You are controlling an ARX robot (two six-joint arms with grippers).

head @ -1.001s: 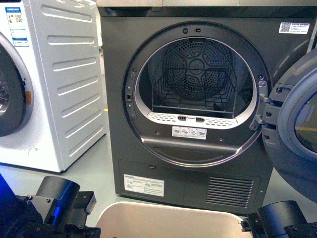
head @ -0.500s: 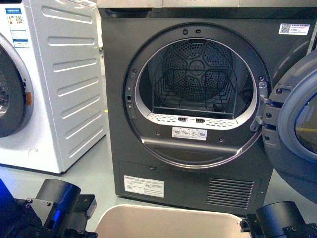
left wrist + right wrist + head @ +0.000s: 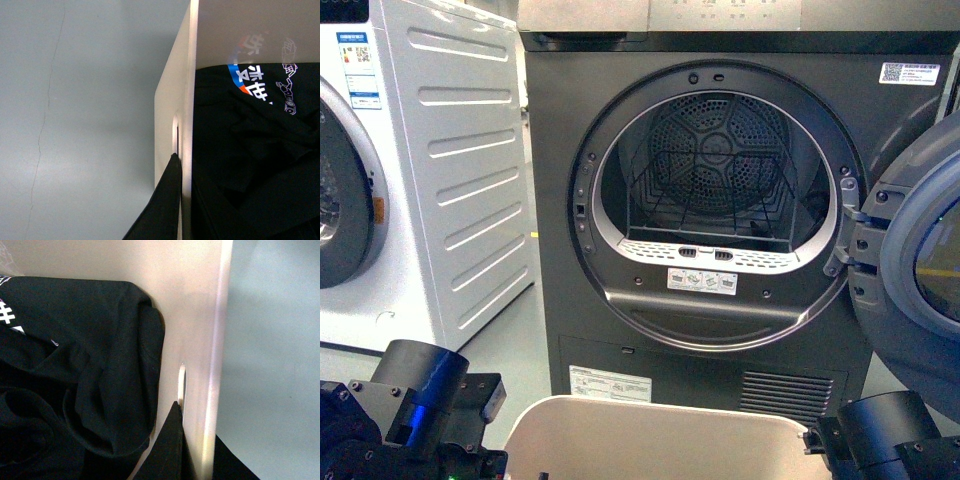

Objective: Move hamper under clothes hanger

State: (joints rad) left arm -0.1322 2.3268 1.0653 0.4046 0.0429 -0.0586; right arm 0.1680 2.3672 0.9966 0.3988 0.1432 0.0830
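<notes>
The beige hamper [image 3: 660, 425] shows only its rim at the bottom of the front view, between my two arms. In the left wrist view my left gripper [image 3: 181, 161] is shut on the hamper's side wall [image 3: 170, 100], with one dark finger [image 3: 162, 215] outside just below the slot handle. My right gripper [image 3: 197, 425] is shut on the opposite wall [image 3: 200, 315], with one finger [image 3: 167, 450] inside below that wall's slot [image 3: 182, 380]. A black T-shirt [image 3: 260, 160] with a printed logo lies inside the hamper. The clothes hanger is out of view.
A grey dryer [image 3: 710, 330] stands straight ahead, close behind the hamper. Its round door [image 3: 920, 270] hangs open at the right. A white washing machine [image 3: 430, 170] stands at the left. Grey floor [image 3: 75, 125] lies beside the hamper.
The hamper's rim and both arms sit a little higher in the front view. The dryer has slid slightly down in the picture, showing more of its top panel.
</notes>
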